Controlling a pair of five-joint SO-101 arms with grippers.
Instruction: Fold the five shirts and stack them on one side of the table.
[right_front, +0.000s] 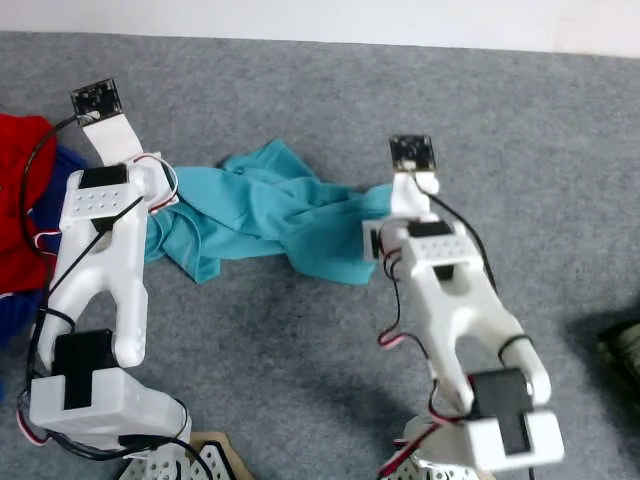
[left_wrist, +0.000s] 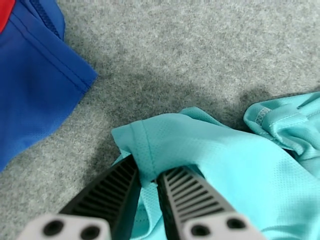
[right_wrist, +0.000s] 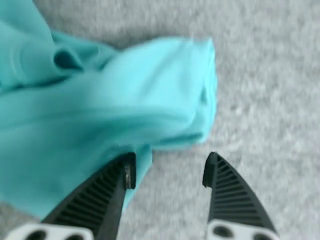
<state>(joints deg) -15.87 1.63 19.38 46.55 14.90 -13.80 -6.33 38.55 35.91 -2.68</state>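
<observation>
1. Shirts in sight number three: one teal shirt (right_front: 270, 215), one red shirt (right_front: 15, 195) and one blue shirt (left_wrist: 35, 85).
2. The teal shirt lies crumpled and drawn out across the middle of the grey, felt-like table (right_front: 420, 90), spanning the gap between the two arms. Its collar (left_wrist: 270, 117) is bunched near the left arm's end.
3. The red shirt and the blue shirt lie together at the table's edge on the left arm's side, with red cloth overlapping blue. A strip of bare table separates the blue shirt from the teal one.
4. The left gripper (left_wrist: 147, 175) has its jaws clamped on a hemmed edge of the teal shirt, with the fabric pinched between the two ribbed black fingers.
5. The right gripper (right_wrist: 170, 170) sits at the opposite end of the teal shirt with its jaws apart. One fingertip lies against the cloth's edge and the other is over bare table.
6. There are two white arms, each trailing red and black wires.
7. One dark object (right_front: 625, 345) sits at the table's far right edge, too cut off to name.
</observation>
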